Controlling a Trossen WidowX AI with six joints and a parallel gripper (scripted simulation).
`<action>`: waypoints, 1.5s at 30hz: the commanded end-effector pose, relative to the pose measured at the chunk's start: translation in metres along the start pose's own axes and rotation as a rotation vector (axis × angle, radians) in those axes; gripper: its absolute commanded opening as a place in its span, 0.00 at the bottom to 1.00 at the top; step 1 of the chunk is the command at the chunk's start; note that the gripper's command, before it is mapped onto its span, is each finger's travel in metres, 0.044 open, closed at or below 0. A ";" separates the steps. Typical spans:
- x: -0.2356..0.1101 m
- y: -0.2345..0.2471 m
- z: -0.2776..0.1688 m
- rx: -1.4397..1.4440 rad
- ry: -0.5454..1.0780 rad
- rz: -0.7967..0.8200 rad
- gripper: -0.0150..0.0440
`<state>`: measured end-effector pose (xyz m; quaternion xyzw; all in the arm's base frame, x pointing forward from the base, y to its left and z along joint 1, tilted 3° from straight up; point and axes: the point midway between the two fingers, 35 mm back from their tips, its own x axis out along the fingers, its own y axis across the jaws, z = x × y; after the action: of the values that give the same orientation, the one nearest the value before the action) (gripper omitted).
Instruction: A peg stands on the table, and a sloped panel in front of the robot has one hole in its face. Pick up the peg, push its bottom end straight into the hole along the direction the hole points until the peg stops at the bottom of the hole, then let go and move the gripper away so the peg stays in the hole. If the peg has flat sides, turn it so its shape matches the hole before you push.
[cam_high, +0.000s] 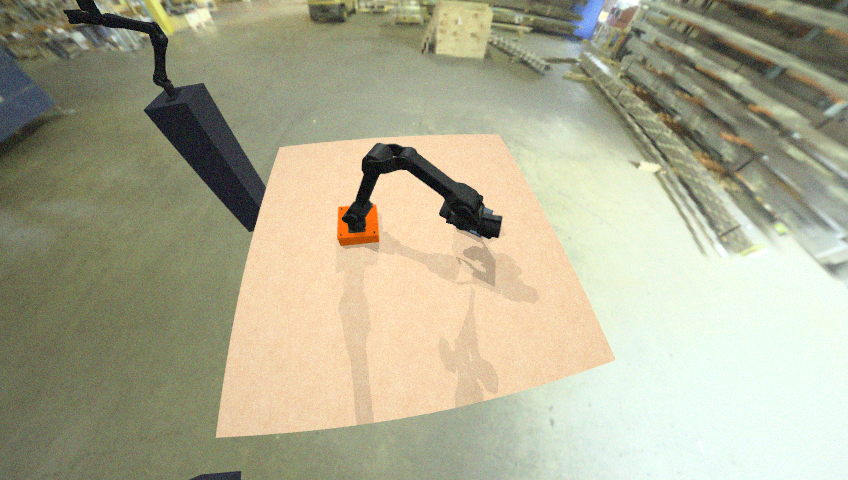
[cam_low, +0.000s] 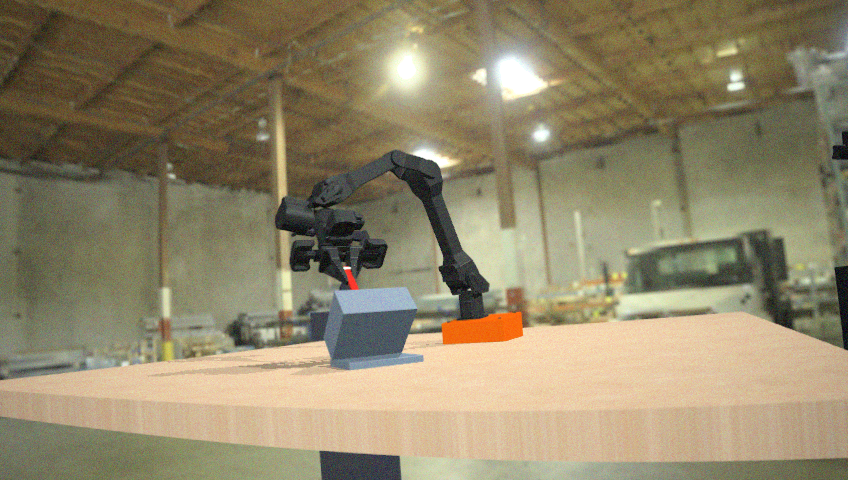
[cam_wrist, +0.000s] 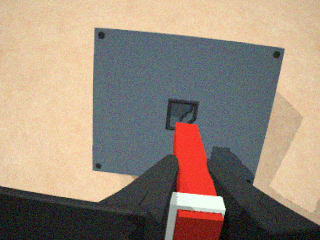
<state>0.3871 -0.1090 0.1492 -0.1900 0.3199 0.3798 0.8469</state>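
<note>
The red peg (cam_low: 352, 280) (cam_wrist: 192, 170) with a white band is held between the fingers, tilted, its free end pointing toward the panel. My gripper (cam_low: 346, 278) (cam_wrist: 188, 167) is shut on it. The blue-grey sloped panel (cam_low: 371, 330) (cam_wrist: 130, 90) stands on the table under the gripper. Its hole (cam_wrist: 181, 113) is roughly square with one corner cut off. In the wrist view the peg's end overlaps the hole's lower edge; whether it touches the face cannot be told. In the top view the arm hides the peg and most of the panel.
The arm's orange base (cam_high: 358, 239) (cam_low: 482, 331) sits on the wooden table (cam_high: 297, 327) (cam_low: 595, 380). Dark screws mark the panel's corners. A dark pillar (cam_high: 208, 148) with another arm (cam_high: 159, 53) stands beyond the table's left edge in the top view.
</note>
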 end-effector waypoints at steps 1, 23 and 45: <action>0.005 0.001 0.000 -0.001 -0.007 0.002 0.25; 0.026 0.000 -0.001 -0.005 -0.015 0.000 0.25; 0.027 -0.001 0.000 -0.011 -0.018 -0.004 0.25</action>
<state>0.4015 -0.0953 0.1302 -0.1910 0.3103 0.3816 0.8495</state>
